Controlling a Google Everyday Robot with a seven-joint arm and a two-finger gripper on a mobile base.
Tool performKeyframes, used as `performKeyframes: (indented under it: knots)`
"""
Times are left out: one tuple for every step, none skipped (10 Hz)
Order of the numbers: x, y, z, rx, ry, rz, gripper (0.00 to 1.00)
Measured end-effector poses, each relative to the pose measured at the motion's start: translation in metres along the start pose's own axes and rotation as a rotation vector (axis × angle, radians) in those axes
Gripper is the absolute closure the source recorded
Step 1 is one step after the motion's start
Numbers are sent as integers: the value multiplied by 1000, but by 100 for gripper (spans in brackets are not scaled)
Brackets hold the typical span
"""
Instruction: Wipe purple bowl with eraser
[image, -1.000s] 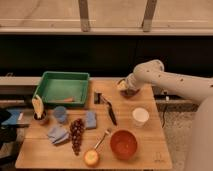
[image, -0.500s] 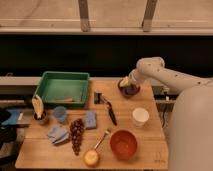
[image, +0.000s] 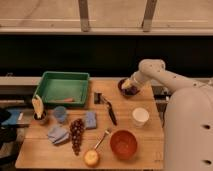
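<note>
The purple bowl (image: 129, 89) is small, dark and glossy, and stands near the table's far right edge. My gripper (image: 127, 85) hangs over the bowl's back right rim, at the end of the white arm (image: 159, 74) that reaches in from the right. A pale yellowish piece shows at the gripper's tip, against the bowl. I cannot tell whether that piece is the eraser. A small dark block (image: 98, 98) lies left of the bowl.
A green tray (image: 64, 88) sits at the back left. Mid-table lie a black-handled knife (image: 110, 111), a white cup (image: 140, 116), an orange bowl (image: 123, 143), grapes (image: 76, 132), blue cloths (image: 58, 134), a blue cup (image: 60, 114) and an apple (image: 91, 158). My white body (image: 190, 130) fills the right side.
The gripper has stayed at the purple bowl, shifting only slightly. The white arm and body now fill more of the right side of the view.
</note>
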Motion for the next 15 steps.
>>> performKeyframes:
  knots:
    - [1,0,5,-13,9,4,30]
    - [0,1,6,-23,9,5,30]
    - [-1,4,8,-31,13,3,30]
    - [-2,7,11,-38,17,0,30]
    - [-2,10,14,-47,21,-3,30]
    - [-1,11,17,-55,26,-2,30]
    - [0,11,20,-62,30,-1,30]
    - [1,13,23,-70,36,0,30]
    - [2,14,26,-76,40,0,30]
    - [3,13,29,-79,44,2,30]
    - [3,12,31,-82,48,5,30]
    - [3,13,33,-85,48,6,30]
    - [2,12,33,-88,42,10,30]
    - [0,12,31,-89,36,12,30]
    - [-2,11,28,-90,25,14,30]
